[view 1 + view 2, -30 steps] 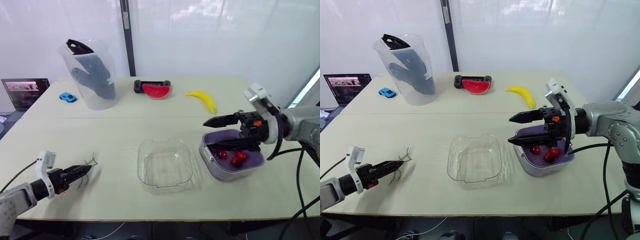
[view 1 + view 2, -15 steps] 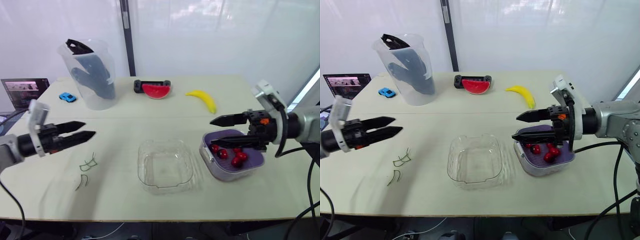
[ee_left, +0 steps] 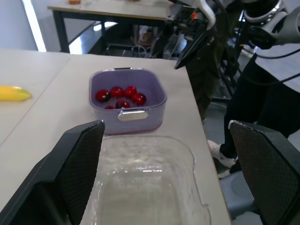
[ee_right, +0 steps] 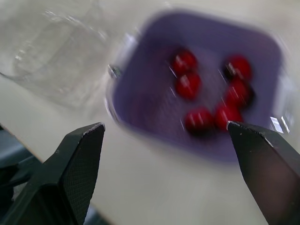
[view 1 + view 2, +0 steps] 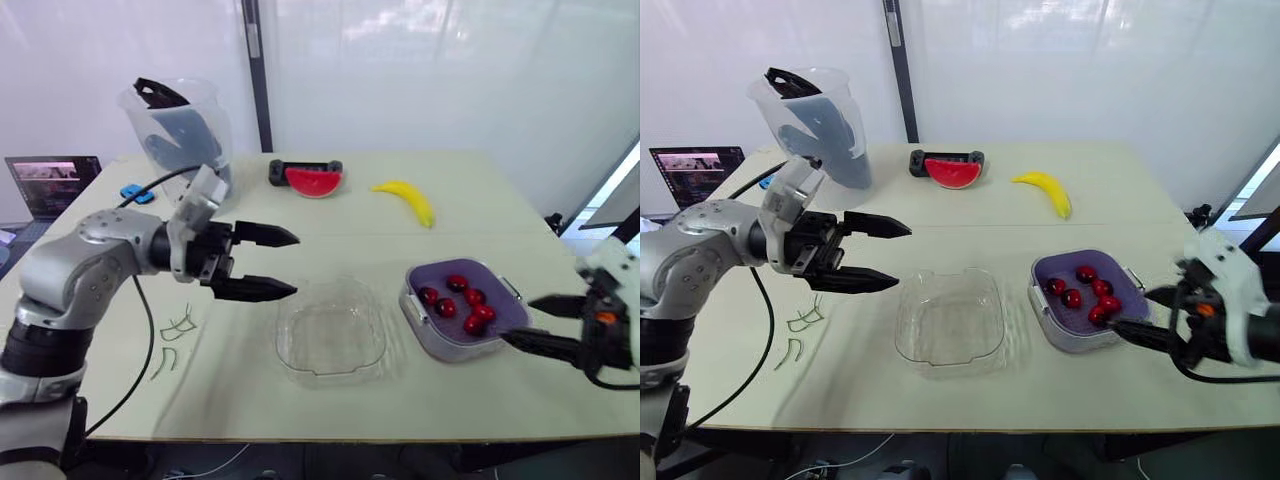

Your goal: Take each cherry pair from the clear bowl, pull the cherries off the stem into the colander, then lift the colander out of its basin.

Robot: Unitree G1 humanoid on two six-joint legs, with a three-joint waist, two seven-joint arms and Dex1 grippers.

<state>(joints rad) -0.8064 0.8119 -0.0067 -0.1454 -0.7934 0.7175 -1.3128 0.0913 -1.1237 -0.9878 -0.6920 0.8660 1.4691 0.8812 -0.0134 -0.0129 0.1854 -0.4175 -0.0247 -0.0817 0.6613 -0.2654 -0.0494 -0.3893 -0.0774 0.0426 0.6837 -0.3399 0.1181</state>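
The clear bowl [image 5: 330,330] sits empty at the middle front of the table. To its right is the purple colander [image 5: 465,310] in its basin, holding several red cherries [image 5: 460,298]. My left gripper [image 5: 297,264] hovers open just left of and above the bowl, with nothing between its fingers. My right gripper [image 5: 517,320] is open and low at the colander's right front side, apart from it. Bare green stems [image 5: 172,338] lie on the table at the left. The left wrist view looks over the bowl [image 3: 145,183] to the colander [image 3: 126,98].
A clear pitcher [image 5: 180,145] with a dark glove inside stands at the back left, with a blue toy car [image 5: 128,190] beside it. A watermelon slice [image 5: 312,180] and a banana [image 5: 405,200] lie at the back. A laptop [image 5: 50,180] is at the far left.
My left gripper let go of the stems at the left front, rose and swung right to the bowl. My right gripper drew back from over the colander to its right front.
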